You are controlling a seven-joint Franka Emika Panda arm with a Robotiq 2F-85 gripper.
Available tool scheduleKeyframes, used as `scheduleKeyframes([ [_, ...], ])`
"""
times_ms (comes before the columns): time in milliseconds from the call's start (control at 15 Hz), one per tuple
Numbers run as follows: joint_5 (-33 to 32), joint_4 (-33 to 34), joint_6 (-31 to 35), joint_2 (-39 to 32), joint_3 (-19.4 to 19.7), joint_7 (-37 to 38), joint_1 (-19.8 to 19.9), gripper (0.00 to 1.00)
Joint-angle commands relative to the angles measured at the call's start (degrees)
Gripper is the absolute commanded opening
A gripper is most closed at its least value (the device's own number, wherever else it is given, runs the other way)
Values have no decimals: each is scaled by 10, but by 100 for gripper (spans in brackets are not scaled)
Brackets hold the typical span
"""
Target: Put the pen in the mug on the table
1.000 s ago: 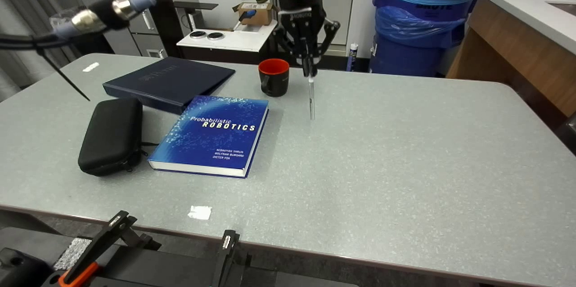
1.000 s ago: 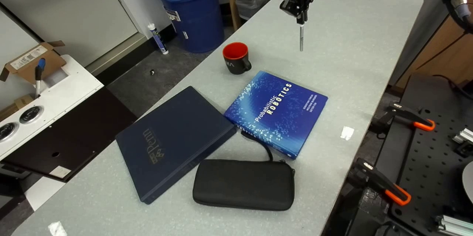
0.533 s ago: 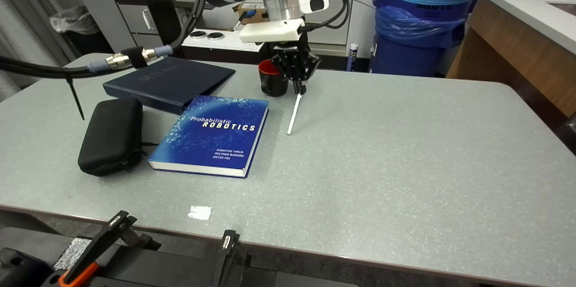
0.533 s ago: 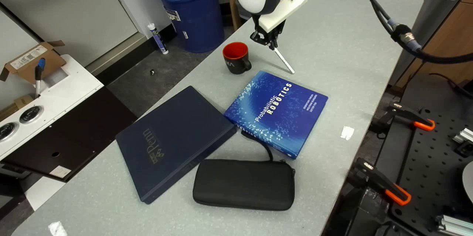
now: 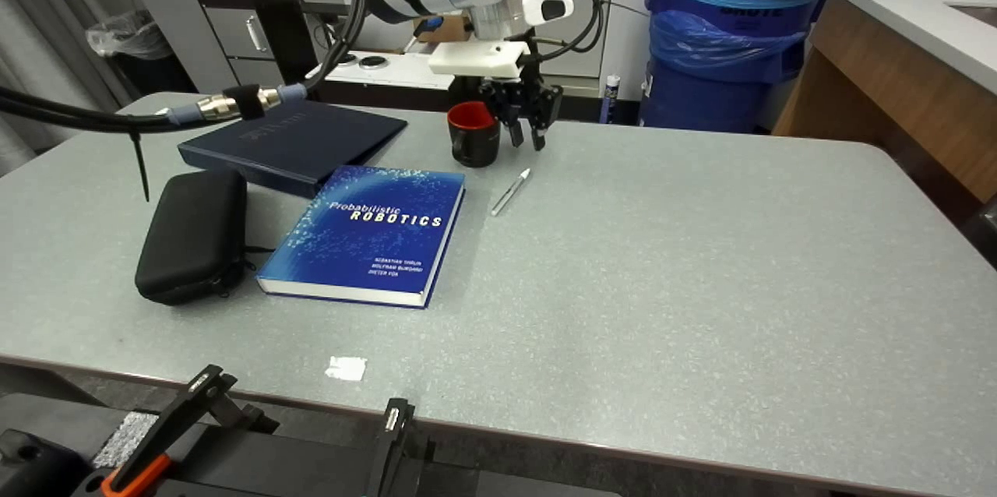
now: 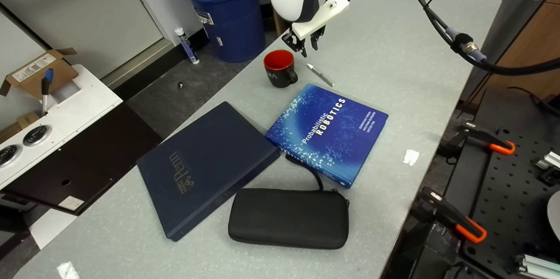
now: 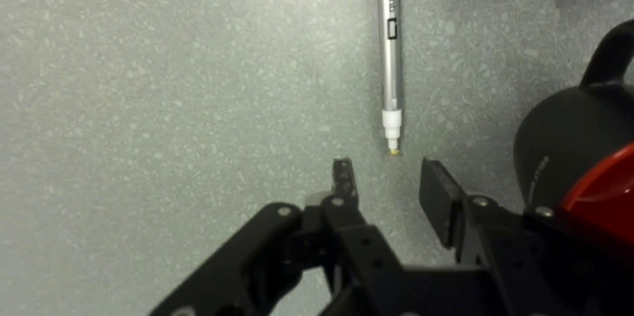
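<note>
The slim silver-grey pen (image 5: 511, 192) with a white tip lies flat on the light grey speckled table (image 5: 701, 287), near the mug and the blue book; it also shows in an exterior view (image 6: 320, 75) and in the wrist view (image 7: 390, 58). The mug (image 5: 474, 149) is black outside and red inside. It stands upright at the table's back edge, and shows too in an exterior view (image 6: 280, 73) and the wrist view (image 7: 564, 132). My gripper (image 7: 386, 161) is open and empty beside the mug, its fingertips just short of the pen's white tip. It shows in both exterior views (image 5: 528, 143) (image 6: 309, 51).
A blue book (image 5: 366, 236) lies close to the pen. A large dark blue book (image 5: 292, 140) and a black case (image 5: 195, 236) lie beyond it. A blue bin (image 5: 709, 92) stands behind the table. Cables (image 5: 234, 103) from the arm hang over the dark book.
The gripper was shut on the pen and brought it over near the mug. The pen tilted; the gripper has since opened and drawn back slightly, and the pen now lies on the table.
</note>
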State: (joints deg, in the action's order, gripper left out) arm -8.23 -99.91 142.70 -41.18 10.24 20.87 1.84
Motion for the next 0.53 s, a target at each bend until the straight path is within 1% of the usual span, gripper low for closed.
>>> scheduleKeyframes([
  [0, 8, -1, 24, 5, 19, 16, -14, 74],
  [133, 11, 2, 21, 5, 18, 12, -13, 88],
  [200, 13, 7, 17, 3, 17, 13, -13, 96],
  [267, 15, 12, 10, 2, 15, 10, -11, 100],
  [467, 17, 22, -9, 1, 10, -1, -8, 100],
])
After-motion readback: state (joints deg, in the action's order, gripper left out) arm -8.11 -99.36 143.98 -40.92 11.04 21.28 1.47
